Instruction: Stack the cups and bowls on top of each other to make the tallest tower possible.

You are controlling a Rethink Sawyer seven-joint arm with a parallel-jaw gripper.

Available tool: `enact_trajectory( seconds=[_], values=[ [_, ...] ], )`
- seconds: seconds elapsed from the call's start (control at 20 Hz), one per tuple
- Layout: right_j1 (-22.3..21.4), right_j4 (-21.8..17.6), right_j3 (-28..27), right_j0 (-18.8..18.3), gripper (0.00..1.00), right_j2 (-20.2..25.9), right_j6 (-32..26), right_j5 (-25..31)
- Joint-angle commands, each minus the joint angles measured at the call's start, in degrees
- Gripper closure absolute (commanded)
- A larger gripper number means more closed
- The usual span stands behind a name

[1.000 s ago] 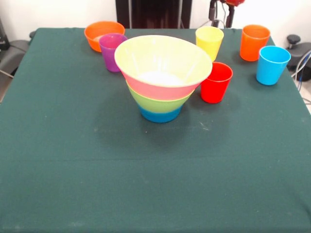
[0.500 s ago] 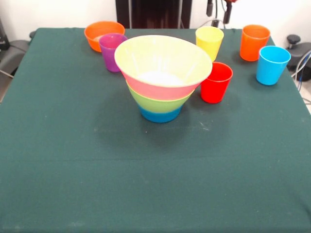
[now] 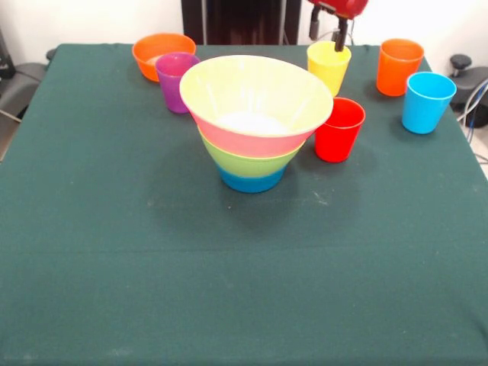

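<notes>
The tower stands mid-table: a blue bowl at the base, then green, then pink, with the widest bowl on top, pale yellow-orange inside. A small orange bowl sits at the far left with the purple cup in front of it. The yellow cup, the red cup, the orange cup and the light blue cup stand upright to the right of the tower. My gripper hangs open just over the yellow cup's far rim. One fingertip is at the cup's mouth, and the gripper holds nothing.
The dark green tablecloth covers the whole table. The robot's black pedestal stands behind the far edge. Dark gear sits off the table's right edge.
The gripper has come down from the top edge and shifted slightly left, now reaching the yellow cup's rim. The cups, the bowl and the tower have not moved.
</notes>
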Motion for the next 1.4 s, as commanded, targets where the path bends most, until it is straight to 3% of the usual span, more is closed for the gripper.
enact_trajectory(
  seconds=[0.05, 0.4, 1.4],
  values=[
    [5.6, -3.7, -0.3, -1.9, 0.0, 4.8, 7.6, -4.8],
    [5.2, -4.0, -0.6, -1.6, 0.0, 4.8, 8.3, -4.1],
    [11.1, -6.8, -3.1, -2.8, 0.0, 4.1, 7.9, -8.3]
  ],
)
